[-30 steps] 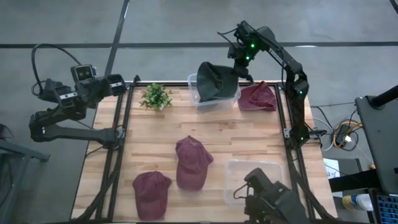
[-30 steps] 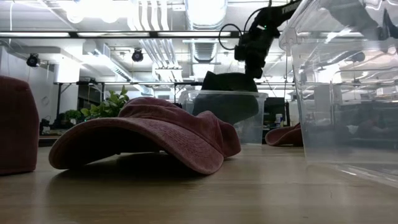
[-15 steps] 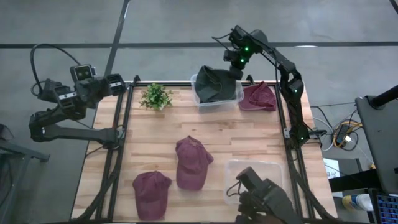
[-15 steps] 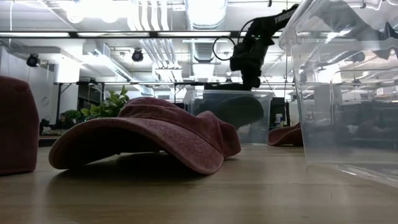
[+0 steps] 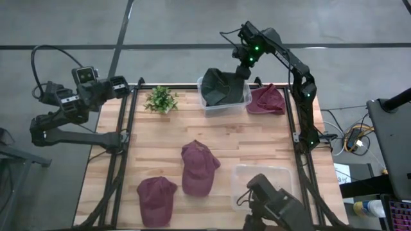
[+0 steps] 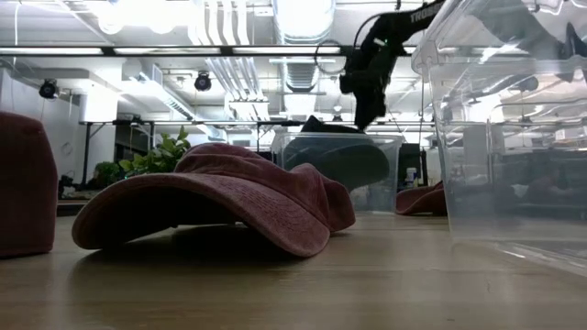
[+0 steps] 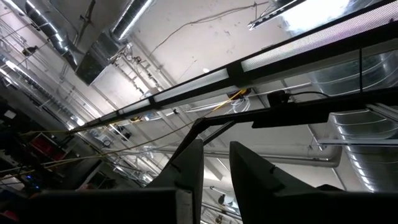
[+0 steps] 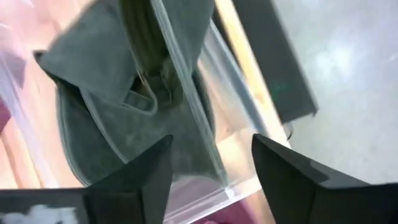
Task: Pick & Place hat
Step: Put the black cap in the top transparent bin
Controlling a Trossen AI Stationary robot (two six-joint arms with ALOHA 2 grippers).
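Dark hat (image 5: 221, 88) dropped into bin (image 5: 204, 104) at desk's far edge; right gripper (image 5: 243, 68) released above; probably three maroon hats (image 5: 196, 168) left.

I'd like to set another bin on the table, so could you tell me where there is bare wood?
Widest bare patch: the middle, between the far bin and the near maroon hats. Crowded: the far right corner, with dark hat, bin and another maroon hat.
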